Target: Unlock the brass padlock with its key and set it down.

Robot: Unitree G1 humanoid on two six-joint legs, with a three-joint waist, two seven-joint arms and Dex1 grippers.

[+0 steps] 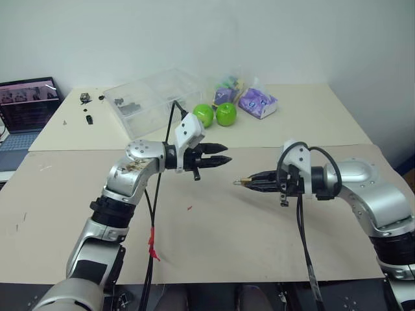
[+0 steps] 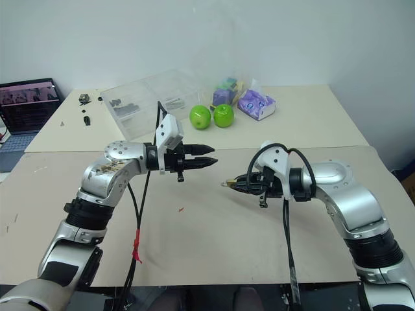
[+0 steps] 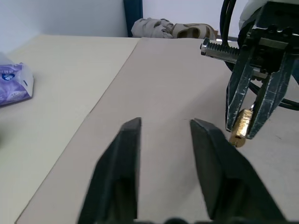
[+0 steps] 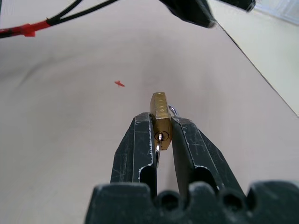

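- Pinching the brass padlock [image 4: 160, 122] between its two black fingers, your right gripper [image 4: 161, 140] is closed tight on the lock's body, well above the tan table [image 1: 214, 246].
- You are seeing the key [image 4: 159, 144] sitting in the keyhole, which faces back toward the right wrist, while the thin silvery shackle is peeking out beyond the fingertips.
- Your left gripper [image 1: 224, 153] is standing partly open and holding nothing, its fingers [image 3: 122, 158] spread with a clear gap between them.
- The two grippers are pointing tip to tip, near each other but apart; the padlock is sitting just ahead of the left fingertips and off to one side, not touching them.
- A small red speck [image 4: 120, 84] is lying on the table below and ahead of the right gripper.
- Far beyond both grippers, two green apples [image 1: 216, 115], a purple packet [image 1: 257, 102] and a clear plastic box [image 1: 152, 97] are resting on the paler table; the packet's print is too small for you to read.
- A laptop [image 1: 26, 107] is glowing off past the left arm, its screen text being illegible.
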